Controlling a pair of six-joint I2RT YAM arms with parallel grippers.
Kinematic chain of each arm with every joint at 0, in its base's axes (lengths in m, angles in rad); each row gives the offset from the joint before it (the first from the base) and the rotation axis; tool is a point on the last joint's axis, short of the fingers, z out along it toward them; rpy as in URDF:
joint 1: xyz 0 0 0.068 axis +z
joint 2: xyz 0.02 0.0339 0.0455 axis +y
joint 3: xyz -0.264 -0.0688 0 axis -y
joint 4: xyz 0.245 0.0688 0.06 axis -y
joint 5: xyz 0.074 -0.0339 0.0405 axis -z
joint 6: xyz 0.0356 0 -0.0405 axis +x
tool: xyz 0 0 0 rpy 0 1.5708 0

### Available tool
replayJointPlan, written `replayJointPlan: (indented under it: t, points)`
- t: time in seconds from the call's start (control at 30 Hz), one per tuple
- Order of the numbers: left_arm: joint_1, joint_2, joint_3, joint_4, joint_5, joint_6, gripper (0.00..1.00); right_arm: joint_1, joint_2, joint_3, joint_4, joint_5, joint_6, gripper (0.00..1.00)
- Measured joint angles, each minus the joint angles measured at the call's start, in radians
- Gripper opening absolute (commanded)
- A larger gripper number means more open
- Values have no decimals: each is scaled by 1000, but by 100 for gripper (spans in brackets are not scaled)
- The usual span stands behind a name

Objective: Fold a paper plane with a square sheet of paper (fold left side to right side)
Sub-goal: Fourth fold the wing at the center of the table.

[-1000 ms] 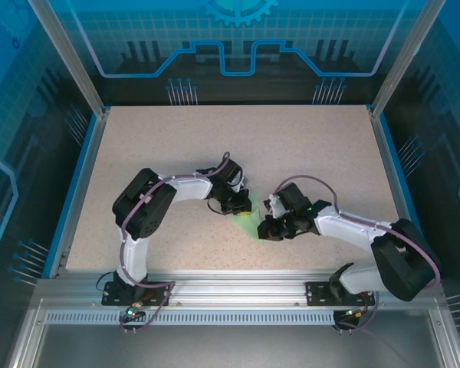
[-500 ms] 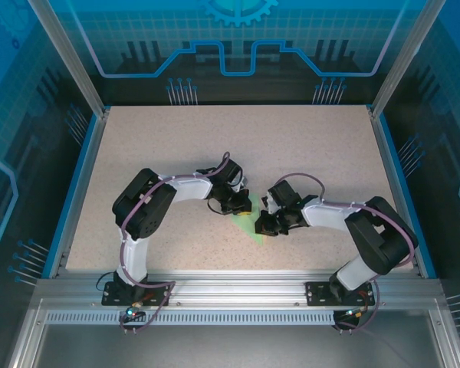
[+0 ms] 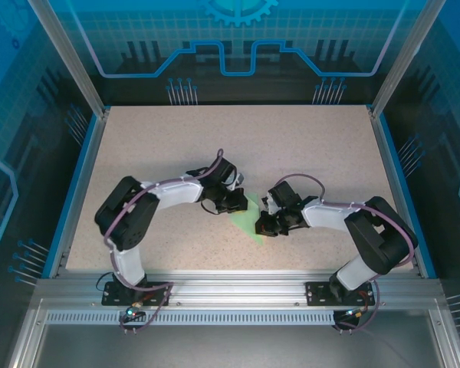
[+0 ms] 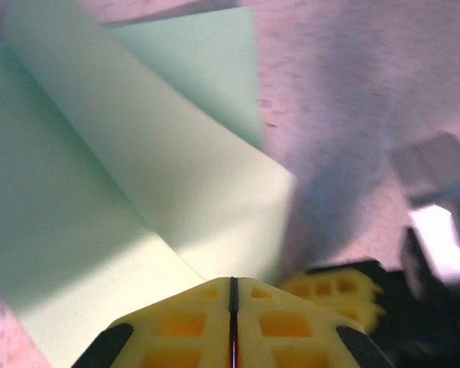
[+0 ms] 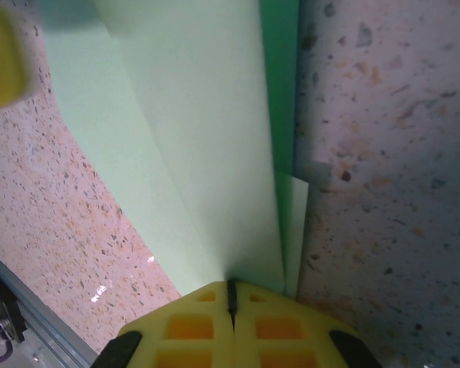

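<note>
Two grippers flank the paper (image 3: pixel 250 218): slightly open left gripper (image 3: pixel 236 202) at its 10 o'clock edge, closed right gripper (image 3: pixel 265 226) at its 4 o'clock, each tip resting on it, gripping nothing I can make out. The paper's long axis runs roughly 12 to 6, equally near both.

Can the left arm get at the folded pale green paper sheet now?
Probably yes. The slightly open left hand sits at the edge of the folded pale green paper sheet, bare paper just ahead. The right hand is at the opposite side, not between them.
</note>
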Motion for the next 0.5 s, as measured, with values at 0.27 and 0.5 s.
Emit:
replayJointPlan:
  t: [0.27, 0.5]
  points:
    - [-19, -74, -74, 74, 58, 26, 4, 1, 0, 8, -19, 9, -18, 0]
    - [-56, -6, -98, 134, 106, 24, 3, 1, 0, 14, -32, 14, -21, 0]
